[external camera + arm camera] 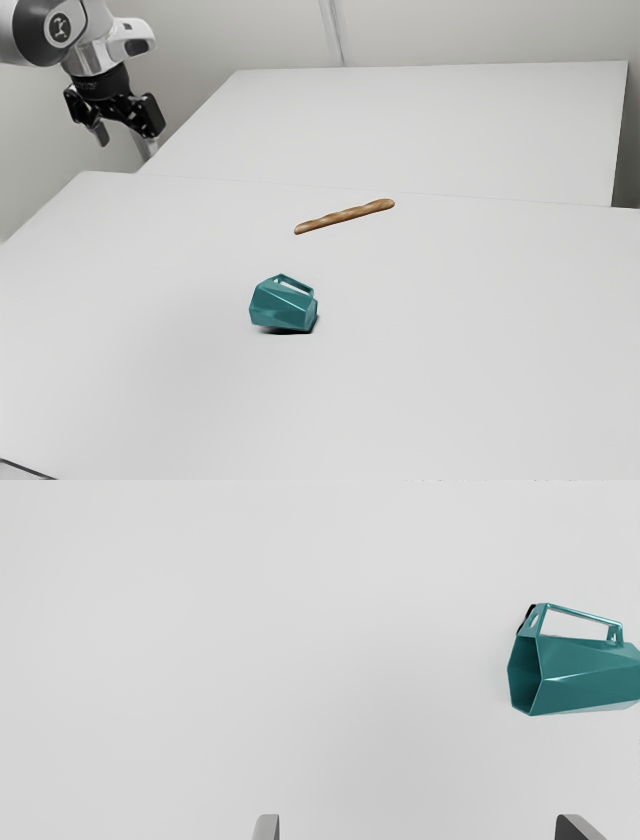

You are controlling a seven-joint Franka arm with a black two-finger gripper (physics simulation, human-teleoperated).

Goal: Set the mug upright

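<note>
The teal, faceted mug [281, 305] is laid on its side on the white table [450, 390], its angular handle raised and its hollow mouth exposed. Near it, a brown, twisted stick [345, 216] is seen. Well apart, the gripper [126, 144] is held above, its fingers spread wide, with nothing grasped.

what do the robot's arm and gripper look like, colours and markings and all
The arm has smooth, rounded white casing, with a dark grey joint cover bearing a round black-and-white emblem. Below the wrist, the gripper has a chunky, angular black body and two slim grey fingers with darker inner faces.
</note>
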